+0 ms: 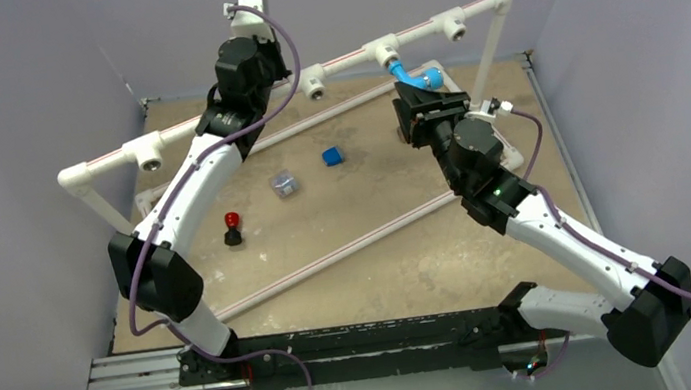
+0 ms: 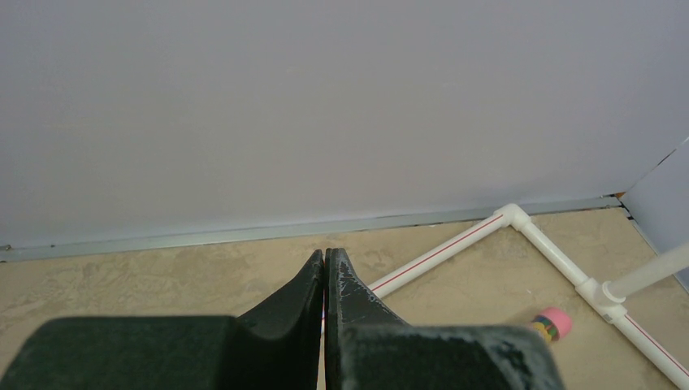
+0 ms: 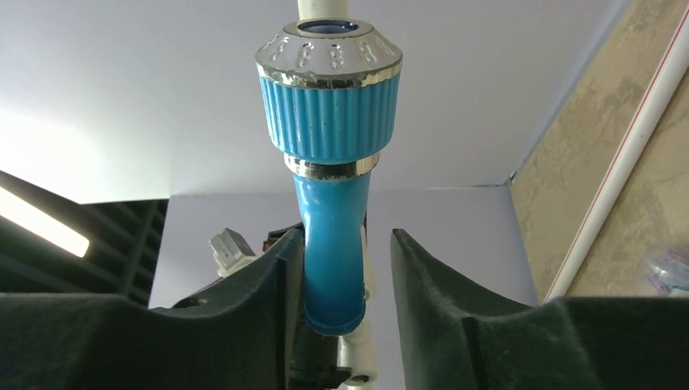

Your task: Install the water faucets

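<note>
A light-blue water faucet [image 1: 417,76] hangs from a tee [image 1: 385,53] on the raised white pipe rail. In the right wrist view its ribbed knob end [image 3: 331,122] is up against the pipe and its spout points down between my fingers. My right gripper [image 1: 422,94] [image 3: 348,237] is open around the spout. The left finger [image 3: 276,276] touches the spout and the right finger stands apart from it. My left gripper [image 1: 249,64] [image 2: 325,253] is shut and empty, high by the rail's middle.
Bare tees sit on the rail [image 1: 149,155] [image 1: 312,85] [image 1: 453,25]. On the floor lie a dark-blue cube [image 1: 332,155], a small clear piece [image 1: 285,184], a red-capped dark piece [image 1: 232,227] and a white pipe frame [image 1: 349,249]. A pink-capped cylinder [image 2: 552,323] lies near a frame joint.
</note>
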You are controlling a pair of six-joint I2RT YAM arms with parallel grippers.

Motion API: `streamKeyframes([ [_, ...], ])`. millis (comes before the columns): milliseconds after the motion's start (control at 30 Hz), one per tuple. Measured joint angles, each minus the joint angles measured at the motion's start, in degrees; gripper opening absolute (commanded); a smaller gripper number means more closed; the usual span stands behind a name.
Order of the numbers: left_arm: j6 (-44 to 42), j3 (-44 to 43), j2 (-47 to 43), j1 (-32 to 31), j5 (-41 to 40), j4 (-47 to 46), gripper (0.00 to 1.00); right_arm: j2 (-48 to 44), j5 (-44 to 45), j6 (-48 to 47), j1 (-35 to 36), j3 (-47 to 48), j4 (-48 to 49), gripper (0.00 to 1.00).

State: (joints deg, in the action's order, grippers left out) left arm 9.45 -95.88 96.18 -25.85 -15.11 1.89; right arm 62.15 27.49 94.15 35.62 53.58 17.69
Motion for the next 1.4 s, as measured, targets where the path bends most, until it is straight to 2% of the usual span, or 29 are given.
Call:
streamKeyframes([
  [133,0.0,0.0,0.0,0.0,0.0,0.0,0.0,-0.3,-0.3,-1.7,0.0,-0.3,1.0,0.65],
  [300,0.0,0.0,0.0,0.0,0.0,0.0,0.0,-3.1,-2.4,-7.4,0.0,-2.6,3.4,0.74],
  [500,-0.1,0.0,0.0,0.0,-0.1,0.0,0.0,-7.9,-4.3,-15.8,0.0,-3.8,3.0,0.79],
  [667,-0.2,0.0,0.0,0.0,-0.1,0.0,0.0,-13.9,-4.5,-27.9,0.0,-4.2,0.6,0.8],
  [900,-0.2,0.0,0.0,0.0,-0.1,0.0,0.0,-19.8,-4.6,-54.1,0.0,-3.8,-2.5,0.81],
  [1133,-0.2,0.0,0.0,0.0,-0.1,0.0,0.0,-21.1,-9.6,-92.4,0.0,-1.6,-6.1,0.8],
  [1400,-0.2,0.0,0.0,0.0,-0.1,0.0,0.0,-20.9,-14.3,-129.2,0.0,-3.4,-6.6,0.86],
])
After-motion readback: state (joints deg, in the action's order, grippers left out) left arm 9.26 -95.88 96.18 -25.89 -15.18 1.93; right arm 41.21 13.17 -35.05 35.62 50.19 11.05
